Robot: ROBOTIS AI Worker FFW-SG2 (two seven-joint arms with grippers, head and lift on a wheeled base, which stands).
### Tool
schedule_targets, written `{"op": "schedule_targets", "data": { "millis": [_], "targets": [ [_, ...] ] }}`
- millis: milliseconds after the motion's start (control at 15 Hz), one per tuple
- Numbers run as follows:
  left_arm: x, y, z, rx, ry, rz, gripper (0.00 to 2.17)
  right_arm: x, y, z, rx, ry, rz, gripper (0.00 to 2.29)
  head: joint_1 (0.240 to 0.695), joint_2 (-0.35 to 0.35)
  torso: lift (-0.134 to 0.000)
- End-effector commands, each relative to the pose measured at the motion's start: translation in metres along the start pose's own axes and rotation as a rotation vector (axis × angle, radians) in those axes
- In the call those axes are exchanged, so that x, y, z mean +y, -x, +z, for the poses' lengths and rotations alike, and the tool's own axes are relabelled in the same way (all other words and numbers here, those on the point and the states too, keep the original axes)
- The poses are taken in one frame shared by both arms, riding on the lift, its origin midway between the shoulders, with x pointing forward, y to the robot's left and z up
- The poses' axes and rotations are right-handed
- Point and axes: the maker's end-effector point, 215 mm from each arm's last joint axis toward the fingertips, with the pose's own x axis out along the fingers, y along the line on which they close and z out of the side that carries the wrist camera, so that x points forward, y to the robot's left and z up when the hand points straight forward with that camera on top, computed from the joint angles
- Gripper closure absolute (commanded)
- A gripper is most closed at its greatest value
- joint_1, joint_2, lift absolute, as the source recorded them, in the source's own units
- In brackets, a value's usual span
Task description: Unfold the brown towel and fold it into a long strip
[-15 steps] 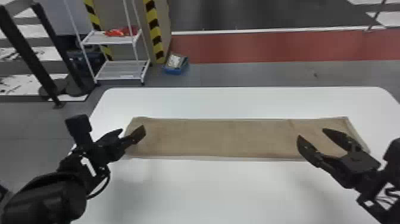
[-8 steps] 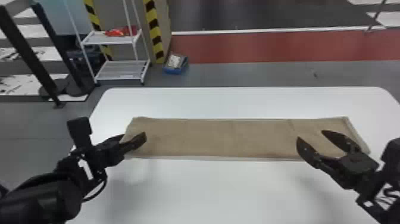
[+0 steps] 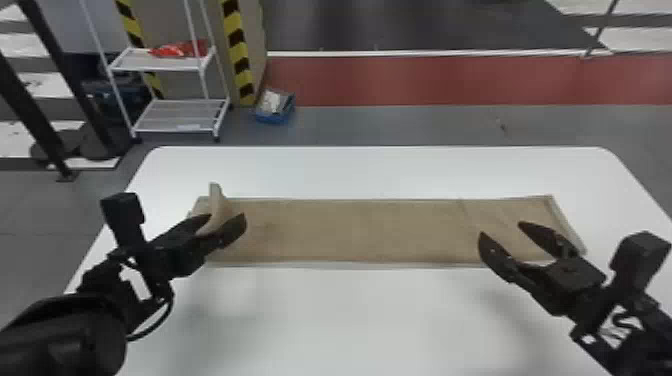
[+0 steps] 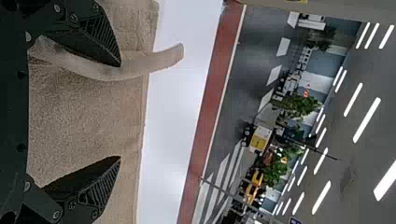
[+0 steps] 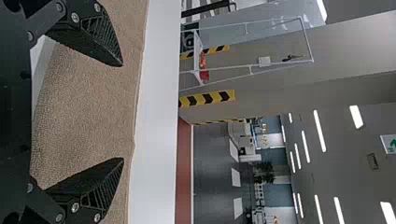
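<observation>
Brown rectangular fabric towel: laid lengthwise on white counter, left end partly raised
Black left end effector: fingers parted, raised end
Black right end effector: fingers parted, right end

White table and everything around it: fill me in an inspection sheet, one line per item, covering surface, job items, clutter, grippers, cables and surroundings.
Surface: white table with rounded far corners.
Job items: brown towel in a long strip across the table; a flap stands up at its left end.
Clutter: blue box with things in it, on the floor beyond the table.
Grippers: left gripper open at the flap; right gripper open at the towel's right end.
Cables: black cable looping below the left wrist.
Surroundings: white rack holding something red; yellow-and-black striping; red floor band.
</observation>
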Motion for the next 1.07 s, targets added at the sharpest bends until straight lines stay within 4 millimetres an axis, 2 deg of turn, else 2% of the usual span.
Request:
{"op": "schedule_targets", "data": {
  "millis": [0, 267, 467, 533, 600, 667, 733, 867, 933, 1000],
  "targets": [
    [-0.007, -0.006, 0.011, -0.041, -0.026, -0.007, 0.20, -0.002, 0.004, -0.003, 0.003, -0.006, -0.002, 0.18, 0.695, 0.015, -0.113],
    [0.013, 0.000, 0.043, -0.149, -0.069, 0.078, 0.20, -0.008, 0.009, -0.004, 0.005, 0.001, -0.010, 0.18, 0.695, 0.009, -0.113],
    [0.038, 0.028, 0.067, -0.242, -0.094, 0.149, 0.20, -0.010, 0.007, -0.002, 0.007, 0.002, -0.011, 0.18, 0.695, 0.032, -0.113],
    [0.037, 0.039, 0.068, -0.253, -0.076, 0.128, 0.21, -0.009, 0.006, -0.003, 0.010, 0.000, -0.009, 0.18, 0.695, 0.040, -0.113],
    [0.027, 0.044, 0.064, -0.256, -0.056, 0.078, 0.22, -0.008, 0.004, -0.004, 0.011, -0.001, -0.006, 0.18, 0.695, 0.048, -0.113],
    [0.014, 0.046, 0.056, -0.243, -0.050, 0.032, 0.33, -0.006, 0.002, -0.005, 0.013, -0.002, 0.000, 0.18, 0.695, 0.054, -0.113],
    [0.002, 0.044, 0.048, -0.229, -0.050, 0.003, 0.54, -0.005, -0.001, -0.005, 0.013, -0.006, 0.003, 0.18, 0.695, 0.052, -0.113],
    [-0.028, 0.030, 0.014, -0.128, -0.016, -0.068, 1.66, -0.002, -0.003, -0.008, 0.019, -0.011, 0.007, 0.18, 0.695, 0.042, -0.113],
    [-0.046, 0.025, 0.000, -0.086, -0.008, -0.121, 1.84, -0.002, -0.003, -0.008, 0.018, -0.010, 0.008, 0.18, 0.695, 0.031, -0.113],
    [-0.069, 0.018, -0.013, -0.036, -0.006, -0.189, 1.85, -0.005, -0.002, -0.011, 0.022, -0.014, 0.003, 0.18, 0.695, 0.017, -0.113]
  ]
}}
